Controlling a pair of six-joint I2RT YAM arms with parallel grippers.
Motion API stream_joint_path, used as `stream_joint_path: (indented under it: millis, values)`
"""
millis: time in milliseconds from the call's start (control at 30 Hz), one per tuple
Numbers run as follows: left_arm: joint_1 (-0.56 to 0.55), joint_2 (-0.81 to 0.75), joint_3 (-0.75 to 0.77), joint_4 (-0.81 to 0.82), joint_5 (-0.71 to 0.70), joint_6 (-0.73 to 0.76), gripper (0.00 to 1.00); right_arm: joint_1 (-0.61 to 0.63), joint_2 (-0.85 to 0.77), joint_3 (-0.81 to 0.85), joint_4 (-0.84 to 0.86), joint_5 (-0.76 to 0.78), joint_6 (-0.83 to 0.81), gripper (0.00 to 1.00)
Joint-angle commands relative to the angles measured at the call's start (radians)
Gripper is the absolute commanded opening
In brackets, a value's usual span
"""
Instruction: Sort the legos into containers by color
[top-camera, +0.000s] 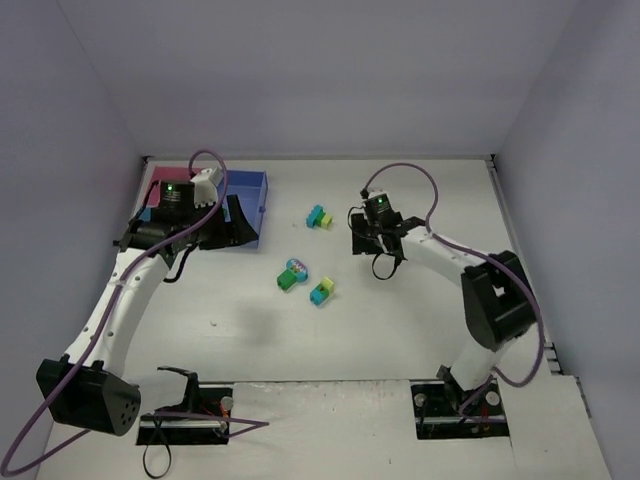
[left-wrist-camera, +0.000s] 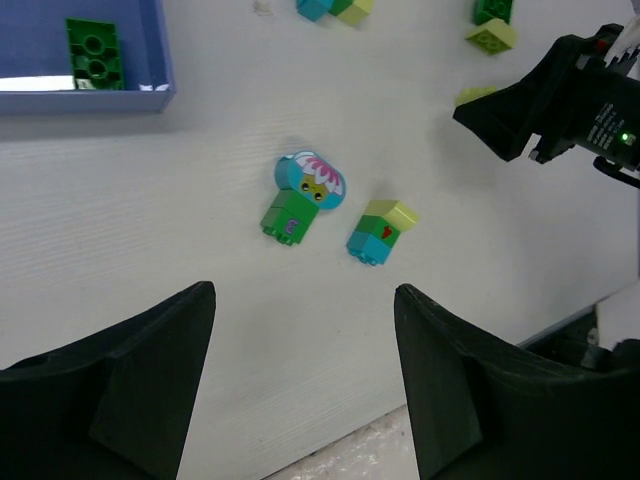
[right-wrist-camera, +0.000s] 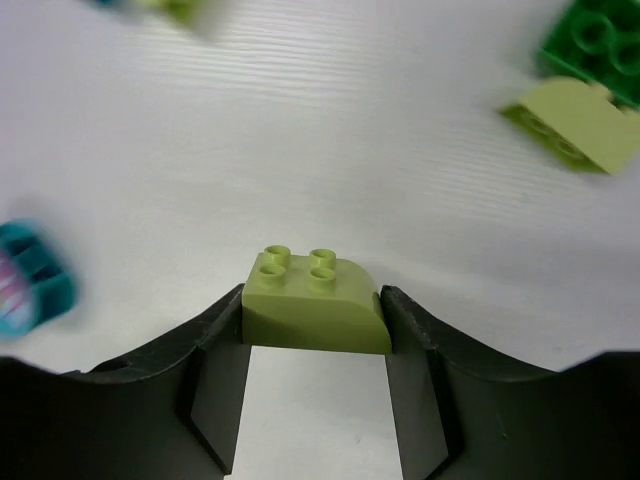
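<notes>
A yellow-green brick (right-wrist-camera: 312, 290) is clamped squarely between the fingers of the right tool (right-wrist-camera: 313, 325), studs up, over the surface (right-wrist-camera: 330, 150). The left tool (left-wrist-camera: 303, 300) is held apart, with nothing gripped.

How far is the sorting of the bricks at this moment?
Done: one dark green brick lies in the blue tray. In hand: the right gripper holds a yellow-green brick; the left gripper is open and empty. Left: a green-and-teal pair, a teal-and-yellow pair and other bricks lie loose on the table.
</notes>
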Motion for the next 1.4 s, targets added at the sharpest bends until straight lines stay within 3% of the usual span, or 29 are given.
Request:
stream_joint_path:
  millis: [0,200,300,600,1067,1300,1367]
  values:
    - [0.001,-0.006,0.049,0.074,0.146,-0.052,0.65,0.052,-0.246,-0.024,0.196,-0.262,-0.267,0.0]
    - [-0.017,0.049,0.136,0.105,0.333,-0.147,0.66,0.1,-0.374,0.011,0.147,-0.589,-0.479,0.0]
    - [-0.098,0.098,0.198,0.128,0.382,-0.197,0.66,0.133,-0.396,0.048,0.118,-0.7,-0.528,0.0]
    - [-0.212,0.167,0.246,0.134,0.388,-0.271,0.66,0.166,-0.394,0.079,0.096,-0.752,-0.573,0.04]
    - [-0.298,0.252,0.233,0.136,0.339,-0.336,0.65,0.178,-0.383,0.088,0.098,-0.783,-0.57,0.06]
    - [-0.333,0.281,0.215,0.122,0.302,-0.336,0.51,0.179,-0.384,0.082,0.109,-0.769,-0.565,0.08]
    - [-0.336,0.278,0.209,0.119,0.283,-0.328,0.36,0.179,-0.384,0.079,0.11,-0.763,-0.562,0.1]
